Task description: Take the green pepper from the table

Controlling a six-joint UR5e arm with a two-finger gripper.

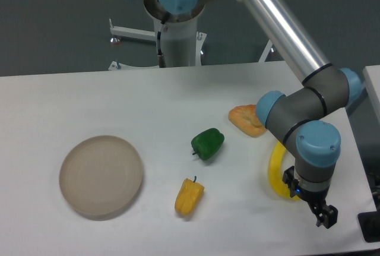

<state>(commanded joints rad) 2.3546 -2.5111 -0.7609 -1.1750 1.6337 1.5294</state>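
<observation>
Matte white table (71, 95) bears glossy lumpy green pepper (208, 144); dark pincer (325, 217) apart, seemingly open.

The tabletop (89, 101) is smooth, matt white. The green pepper (208, 144) has a glossy, plastic-looking skin with a soft highlight, and the yellow pepper (189, 196) looks like duller, waxy plastic. The round plate (101, 176) is matt beige with faint concentric rings. The arm's long tube (279, 24) is brushed, shiny metal; its joints have matt grey housings with smooth light-blue plastic caps (318, 143). The black fingers (325, 214) look matt.
</observation>
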